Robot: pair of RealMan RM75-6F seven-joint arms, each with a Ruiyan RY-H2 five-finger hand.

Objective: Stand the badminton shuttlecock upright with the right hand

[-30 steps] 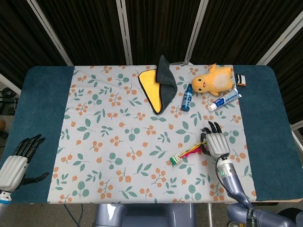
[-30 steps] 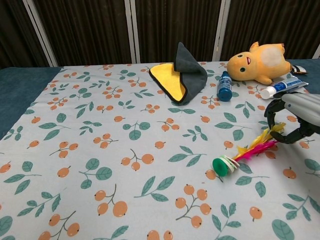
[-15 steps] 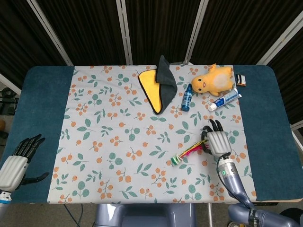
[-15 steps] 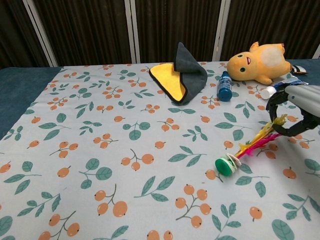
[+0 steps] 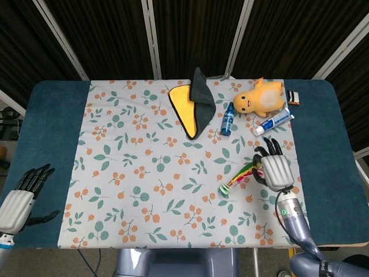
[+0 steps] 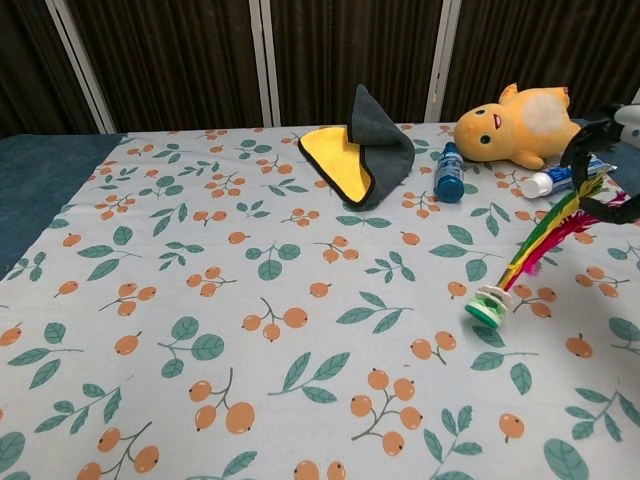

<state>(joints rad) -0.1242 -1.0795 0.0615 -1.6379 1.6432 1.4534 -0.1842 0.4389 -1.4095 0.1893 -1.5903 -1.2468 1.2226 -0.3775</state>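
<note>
The shuttlecock (image 6: 530, 260) has a green and white base (image 6: 488, 305) and pink, yellow and green feathers. It leans steeply, its base low over the floral cloth and its feathers up to the right. My right hand (image 5: 275, 169) holds the feather end, seen at the right edge of the chest view (image 6: 607, 170). In the head view the shuttlecock (image 5: 240, 176) sticks out to the left of that hand. My left hand (image 5: 22, 196) hangs off the table's front left corner, fingers apart, holding nothing.
At the back right lie a yellow plush toy (image 6: 518, 121), a small blue bottle (image 6: 449, 172) and a toothpaste tube (image 6: 562, 175). A yellow and grey cloth (image 6: 362, 145) is folded at the back centre. The floral tablecloth (image 6: 200, 300) covers the table.
My right hand has risen, lifting the feather end. The shuttlecock went from lying nearly flat to a steep tilt, and its base slid to the right.
</note>
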